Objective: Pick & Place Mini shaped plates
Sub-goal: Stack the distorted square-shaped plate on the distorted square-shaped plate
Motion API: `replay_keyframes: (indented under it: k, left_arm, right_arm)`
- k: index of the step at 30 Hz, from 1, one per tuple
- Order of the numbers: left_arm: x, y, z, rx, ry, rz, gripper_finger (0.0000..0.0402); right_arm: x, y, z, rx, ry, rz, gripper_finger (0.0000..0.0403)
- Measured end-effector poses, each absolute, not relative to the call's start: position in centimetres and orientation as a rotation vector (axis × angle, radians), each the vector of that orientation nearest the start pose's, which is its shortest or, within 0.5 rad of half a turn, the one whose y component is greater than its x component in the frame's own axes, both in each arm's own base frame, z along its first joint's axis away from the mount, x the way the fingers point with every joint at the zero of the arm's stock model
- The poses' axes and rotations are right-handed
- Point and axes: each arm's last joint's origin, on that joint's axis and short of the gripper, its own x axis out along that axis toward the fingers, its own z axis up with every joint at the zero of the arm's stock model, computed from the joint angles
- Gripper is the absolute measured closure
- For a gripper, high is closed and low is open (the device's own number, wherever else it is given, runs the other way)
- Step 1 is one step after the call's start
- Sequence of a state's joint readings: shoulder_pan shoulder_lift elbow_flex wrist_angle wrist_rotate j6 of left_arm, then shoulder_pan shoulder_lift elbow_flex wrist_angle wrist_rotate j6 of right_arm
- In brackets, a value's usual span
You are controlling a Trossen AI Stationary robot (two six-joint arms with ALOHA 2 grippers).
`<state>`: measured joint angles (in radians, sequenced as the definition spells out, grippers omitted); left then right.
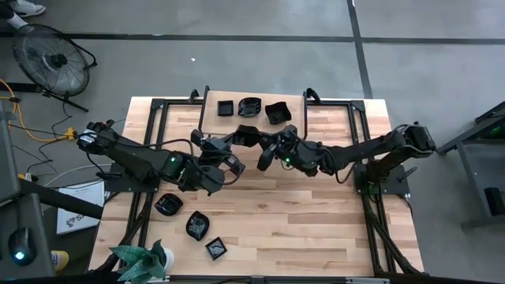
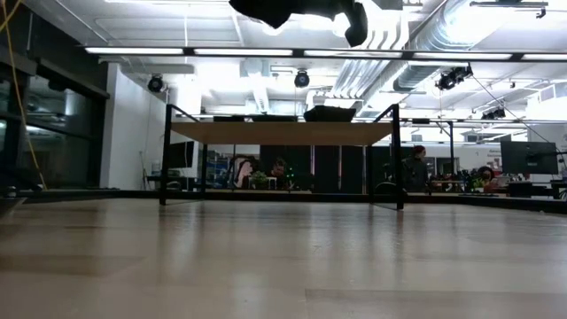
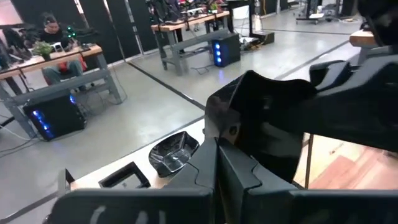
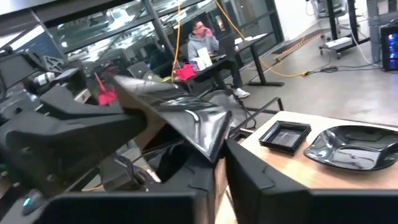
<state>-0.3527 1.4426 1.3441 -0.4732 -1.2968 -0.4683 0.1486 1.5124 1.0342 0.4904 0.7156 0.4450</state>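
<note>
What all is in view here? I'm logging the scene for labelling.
mini shaped plates: seven, glossy black; three at the table's far edge, three near the plant, one held plate in the air mid-table
table: one, light wood
plant: one, green, near-left corner
fan: one, black, on the floor past the far-left corner
person: one seated at a desk in each wrist view
left gripper: dark, shut on the held plate
right gripper: dark, at the same plate

Light wooden tabletop (image 1: pixel 316 221) on grey floor. Green plant (image 1: pixel 140 262) at one corner. Floor fan (image 1: pixel 51 59) well off another corner. Seated person (image 4: pixel 205 46) at a desk beyond.
</note>
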Motion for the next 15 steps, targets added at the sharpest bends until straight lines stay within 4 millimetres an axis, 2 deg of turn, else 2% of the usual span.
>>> replay_keyframes:
  k: [3,8,15]
  left_arm:
    - [29.07,-7.77,36.01,0.006,0.178,0.973,0.0399]
    - [29.11,-7.79,36.01,0.066,0.217,0.954,0.0379]
    - [29.22,-7.83,35.98,0.057,0.231,0.918,0.0331]
  right_arm:
    - [33.83,3.12,30.86,0.433,-0.136,-0.560,0.0397]
    - [33.84,3.13,30.87,0.437,-0.137,-0.558,0.0400]
    - [33.86,3.23,30.89,0.440,-0.135,-0.536,0.0402]
